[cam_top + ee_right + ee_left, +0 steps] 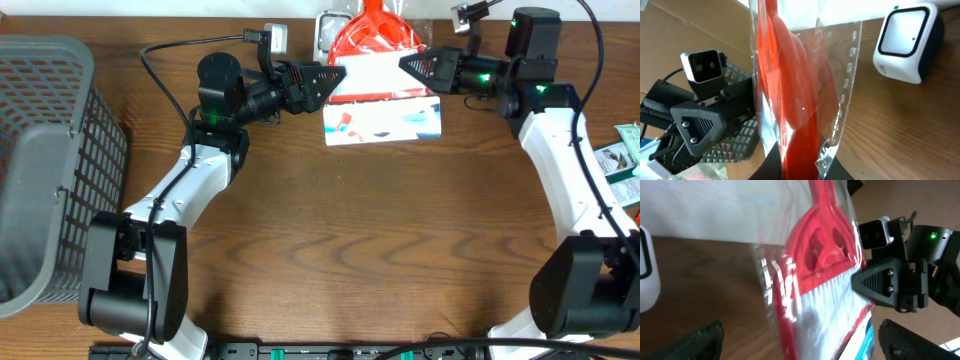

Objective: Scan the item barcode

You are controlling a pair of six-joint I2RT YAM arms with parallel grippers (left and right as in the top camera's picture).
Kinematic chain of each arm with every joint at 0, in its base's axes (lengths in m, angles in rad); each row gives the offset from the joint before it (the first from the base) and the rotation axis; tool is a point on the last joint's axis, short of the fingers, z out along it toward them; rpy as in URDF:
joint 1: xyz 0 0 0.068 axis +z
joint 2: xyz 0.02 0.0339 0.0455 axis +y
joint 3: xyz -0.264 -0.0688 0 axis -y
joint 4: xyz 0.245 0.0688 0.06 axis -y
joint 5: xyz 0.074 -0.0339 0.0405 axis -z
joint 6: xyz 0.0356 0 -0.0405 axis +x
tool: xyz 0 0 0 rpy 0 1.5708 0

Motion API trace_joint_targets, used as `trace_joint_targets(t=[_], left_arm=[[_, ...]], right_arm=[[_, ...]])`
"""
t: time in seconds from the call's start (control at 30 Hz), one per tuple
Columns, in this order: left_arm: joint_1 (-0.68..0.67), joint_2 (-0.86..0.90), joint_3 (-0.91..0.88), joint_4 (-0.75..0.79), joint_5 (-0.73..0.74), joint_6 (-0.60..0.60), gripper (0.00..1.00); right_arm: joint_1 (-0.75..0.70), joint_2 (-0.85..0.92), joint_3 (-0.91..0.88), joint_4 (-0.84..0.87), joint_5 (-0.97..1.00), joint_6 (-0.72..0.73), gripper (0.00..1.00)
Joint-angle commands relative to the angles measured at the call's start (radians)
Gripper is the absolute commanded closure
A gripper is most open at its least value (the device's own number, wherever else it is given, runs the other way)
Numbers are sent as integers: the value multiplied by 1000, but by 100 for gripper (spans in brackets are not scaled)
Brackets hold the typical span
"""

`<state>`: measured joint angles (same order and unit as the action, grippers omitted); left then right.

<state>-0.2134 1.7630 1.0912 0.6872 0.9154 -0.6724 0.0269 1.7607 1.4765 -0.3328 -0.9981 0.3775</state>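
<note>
One red plastic hand brush in a clear crinkly bag (377, 45) sat just beside the white boxy scanner (907, 42), pinched by the right gripper (408, 64). The left gripper (338, 74) gaped wide near the scanner. The brush seemed light and stiff, the film slippery, so the rigid handle was probably the safest hold.

The brush package (375, 45) runs off the top edge of the overhead view, and the print on its card is too small to read. The basket (40, 150) is cut by the left edge. In the left wrist view the scanner (647, 267) is cropped at the left.
</note>
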Motion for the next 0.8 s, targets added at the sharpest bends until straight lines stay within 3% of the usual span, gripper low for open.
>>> trace_joint_targets(t=[0.0, 0.17, 0.3, 0.43, 0.5, 0.77], left_arm=[[-10, -13, 27, 8, 32, -33, 2], [-22, -12, 27, 43, 45, -63, 0], [-22, -13, 27, 109, 63, -113, 7], [-24, -13, 27, 130, 77, -150, 24], [-27, -12, 27, 130, 85, -154, 25], [-46, -12, 27, 122, 92, -172, 6]], right_arm=[[18, -8, 6, 3, -35, -12, 99], [37, -8, 6, 0, -35, -12, 99], [50, -7, 6, 0, -55, -12, 99], [63, -8, 6, 0, -58, -7, 99], [69, -8, 6, 0, -64, 2, 99], [91, -8, 6, 0, -84, 11, 99]])
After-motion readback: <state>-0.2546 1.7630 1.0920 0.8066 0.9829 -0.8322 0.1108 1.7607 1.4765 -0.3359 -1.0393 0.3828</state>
